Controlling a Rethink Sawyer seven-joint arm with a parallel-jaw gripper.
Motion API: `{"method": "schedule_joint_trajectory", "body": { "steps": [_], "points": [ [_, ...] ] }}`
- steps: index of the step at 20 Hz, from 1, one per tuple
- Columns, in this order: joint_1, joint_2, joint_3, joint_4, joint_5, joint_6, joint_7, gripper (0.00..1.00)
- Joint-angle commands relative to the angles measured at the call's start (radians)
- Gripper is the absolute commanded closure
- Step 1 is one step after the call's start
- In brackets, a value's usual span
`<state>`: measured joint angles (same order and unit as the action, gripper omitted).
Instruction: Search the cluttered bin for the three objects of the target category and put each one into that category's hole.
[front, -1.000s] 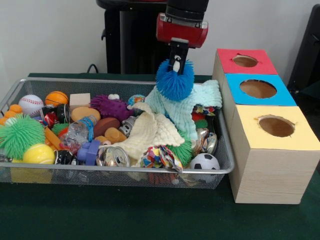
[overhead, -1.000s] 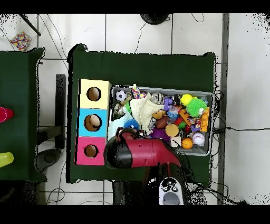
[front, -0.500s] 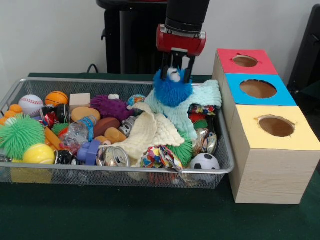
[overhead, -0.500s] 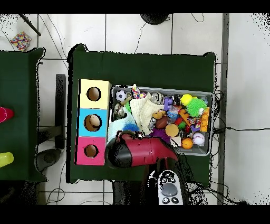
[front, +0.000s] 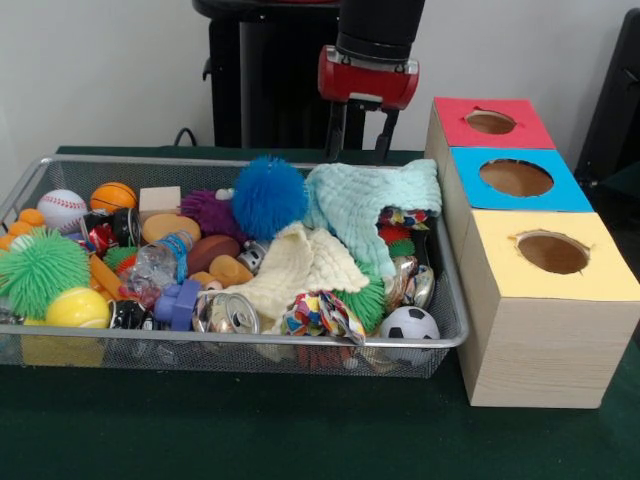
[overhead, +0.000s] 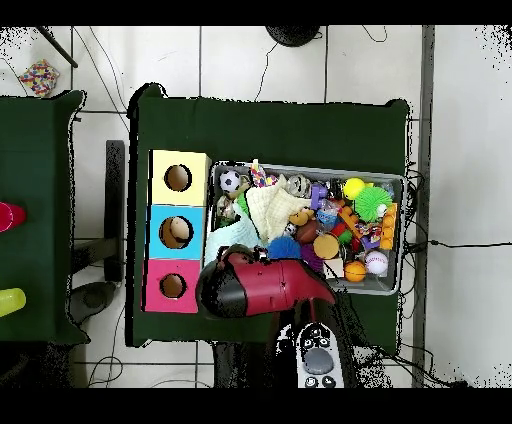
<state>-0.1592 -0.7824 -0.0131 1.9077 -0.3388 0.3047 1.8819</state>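
Hovered with gripper (front: 358, 148) fingers apart and empty above the bin's (front: 300, 342) far side — blue puffball (front: 270, 196) lying loose among the clutter beside the mint cloth (front: 375, 205) — so likely needed re-grasping before the red hole (front: 490, 122).

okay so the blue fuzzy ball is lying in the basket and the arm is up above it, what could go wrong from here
The tool hangs open and empty over the wire basket's far rim, apart from the blue puffball.

1. The puffball rests on the purple spiky toy beside the mint cloth, so a regrasp might snag the cloth.
2. The round puffball could roll deeper into the clutter when touched.
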Motion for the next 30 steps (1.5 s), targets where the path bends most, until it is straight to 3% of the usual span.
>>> {"method": "schedule_joint_trajectory", "body": {
  "steps": [1,10,15,30],
  "points": [
    [0.0,-0.009,0.085,-0.067,-0.009,0.119,-0.01,0.0],
    [-0.04,-0.007,0.13,-0.094,-0.009,0.164,-0.066,0.0],
    [-0.089,-0.047,0.161,-0.122,-0.014,0.22,-0.126,0.0],
    [-0.356,-0.065,0.342,-0.11,0.01,0.221,-0.15,0.0]
  ]
}}
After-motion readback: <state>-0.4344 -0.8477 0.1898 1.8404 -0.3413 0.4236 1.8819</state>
